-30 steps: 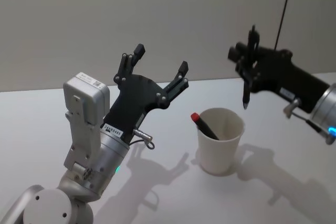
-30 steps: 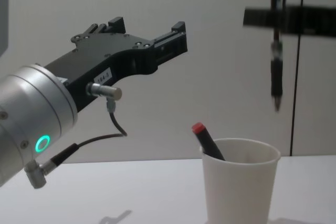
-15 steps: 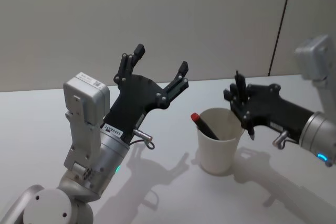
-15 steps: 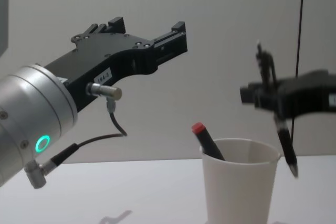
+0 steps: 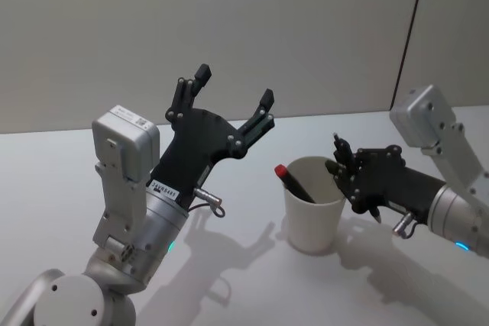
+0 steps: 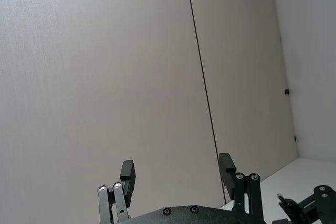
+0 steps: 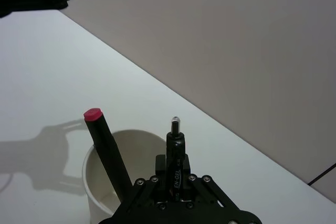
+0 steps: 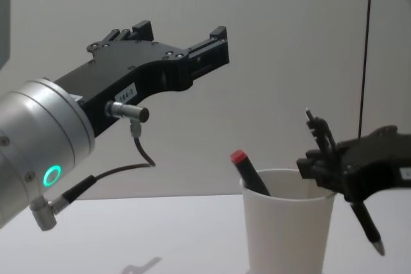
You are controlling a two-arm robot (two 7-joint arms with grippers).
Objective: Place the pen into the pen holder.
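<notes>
Black pen [image 8: 350,187] pinched tight in right gripper [image 5: 357,183], tip seemingly outside pen holder [image 5: 312,205] wall. Not in yet; needs lifting over rim. Red-capped pen [image 5: 295,182] already inside. Left gripper [image 5: 229,101] parked high, spread open, holding nothing.

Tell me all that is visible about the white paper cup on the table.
The white paper cup is plain, tapered towards its base, with a rolled rim. It stands upright on the white table. A black pen with a red cap leans inside it, the cap above the rim. The right gripper, shut on a black pen, is pressed against the cup's right side; that pen's tip hangs outside the cup.
</notes>
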